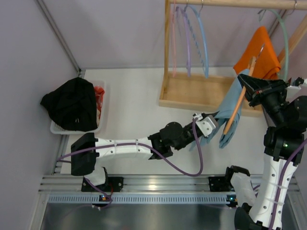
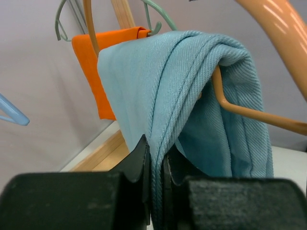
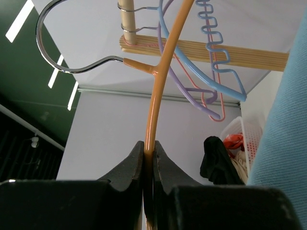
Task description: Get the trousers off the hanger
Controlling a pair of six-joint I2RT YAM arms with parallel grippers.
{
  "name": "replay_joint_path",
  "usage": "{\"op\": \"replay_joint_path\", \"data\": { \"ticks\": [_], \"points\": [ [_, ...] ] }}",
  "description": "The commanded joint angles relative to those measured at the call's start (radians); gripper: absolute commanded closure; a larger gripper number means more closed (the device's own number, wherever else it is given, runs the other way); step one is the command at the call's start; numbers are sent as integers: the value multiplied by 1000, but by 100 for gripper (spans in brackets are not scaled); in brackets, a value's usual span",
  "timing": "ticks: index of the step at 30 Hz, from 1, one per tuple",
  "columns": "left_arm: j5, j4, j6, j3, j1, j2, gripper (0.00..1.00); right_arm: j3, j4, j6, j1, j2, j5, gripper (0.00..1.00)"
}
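The light blue trousers [image 1: 231, 111] hang folded over the bar of the thin orange hanger [image 1: 237, 111], held in the air at the right. My left gripper [image 1: 214, 123] is shut on the trousers' lower edge; in the left wrist view the cloth [image 2: 168, 91] runs down between the black fingers [image 2: 140, 158] and drapes over the hanger's rod [image 2: 249, 112]. My right gripper [image 1: 252, 87] is shut on the hanger; in the right wrist view the orange rod [image 3: 158, 86] rises from the closed jaws to its metal hook [image 3: 57, 43], off the rail.
A wooden rack [image 1: 192, 91] with a top rail [image 1: 235, 4] carries pink, purple, blue and mint-green hangers. A bright orange garment [image 1: 259, 50] hangs behind the trousers. A white basket [image 1: 103, 108] with a black cloth heap [image 1: 72, 103] stands at the left.
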Motion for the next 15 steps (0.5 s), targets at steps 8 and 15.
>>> {"op": "replay_joint_path", "data": {
  "ticks": [8, 15],
  "points": [
    [39, 26, 99, 77, 13, -111, 100, -201, 114, -170, -2, -93, -72, 100],
    [25, -21, 128, 131, 13, -164, 100, -312, 127, -272, -2, -104, -142, 100]
  ]
}}
